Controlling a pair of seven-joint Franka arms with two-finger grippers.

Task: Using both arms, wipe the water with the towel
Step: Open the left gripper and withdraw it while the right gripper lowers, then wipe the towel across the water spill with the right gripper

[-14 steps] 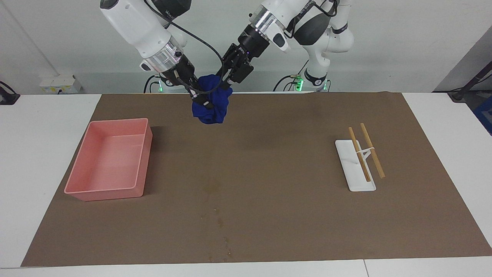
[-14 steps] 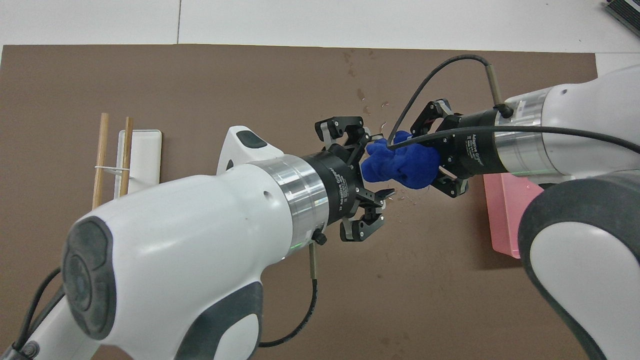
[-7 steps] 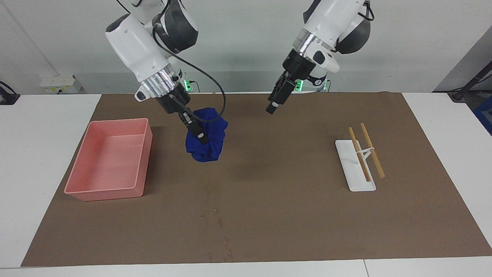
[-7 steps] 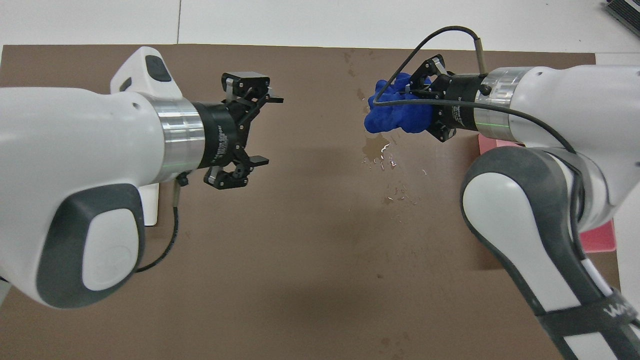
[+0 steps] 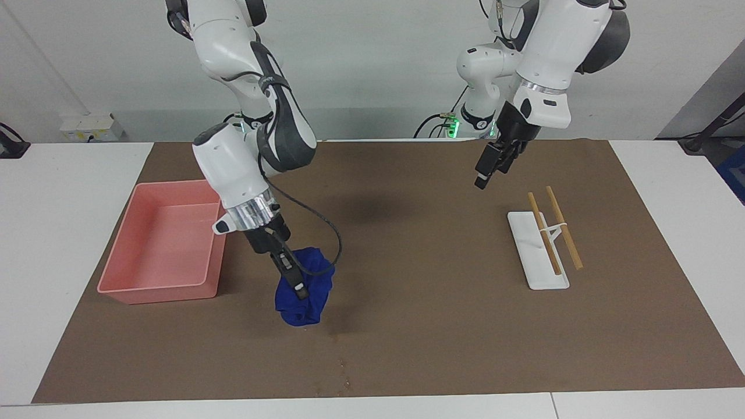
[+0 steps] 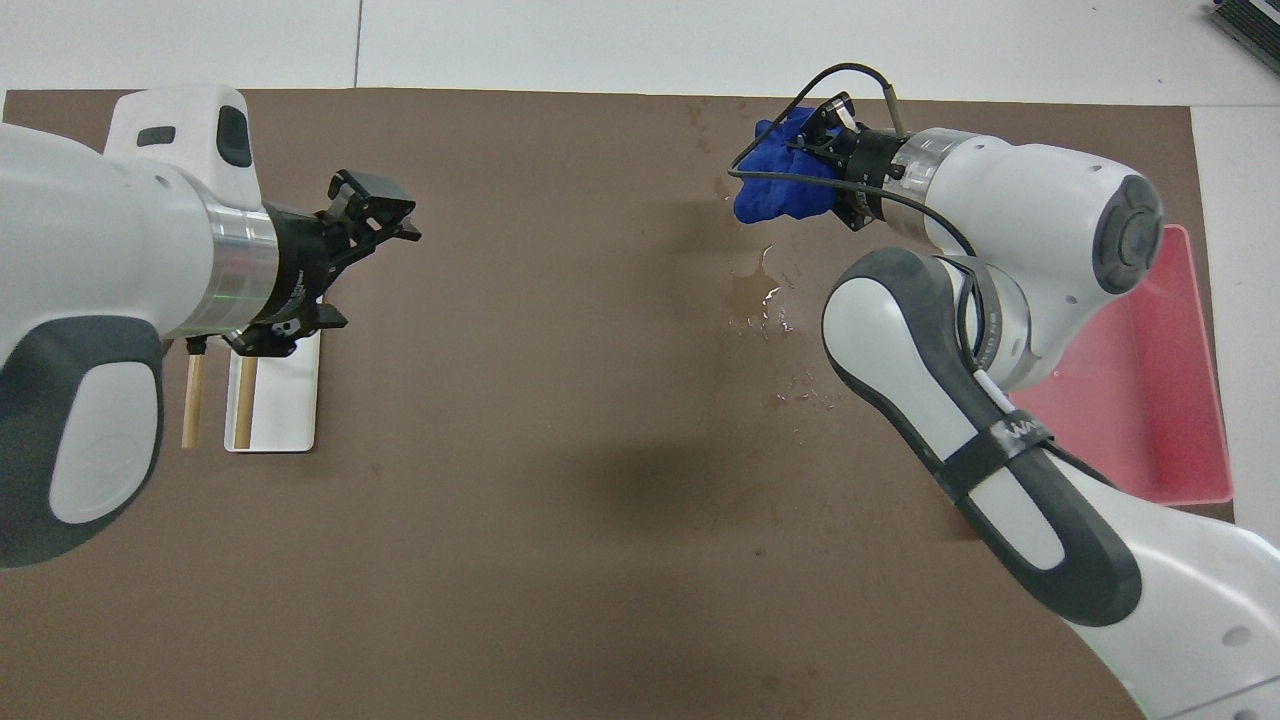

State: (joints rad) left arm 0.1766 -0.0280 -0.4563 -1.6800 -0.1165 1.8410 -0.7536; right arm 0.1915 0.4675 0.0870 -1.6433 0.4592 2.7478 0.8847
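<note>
Deep-blue towel (image 5: 305, 286), bunched and folded, clenched in right pincer (image 5: 298, 288) beside pink tray (image 5: 160, 247). Glinting water (image 6: 760, 295) only overhead. Left pincer (image 6: 385, 215) released.

Open brown mat (image 5: 442, 302) lies between the pink tray (image 5: 169, 291) and the towel rack (image 5: 538, 256).

deep-blue towel (image 5: 305, 288), pink tray (image 5: 166, 241), brown mat (image 5: 419, 326), white rack (image 5: 535, 251), tan rack bars
</note>
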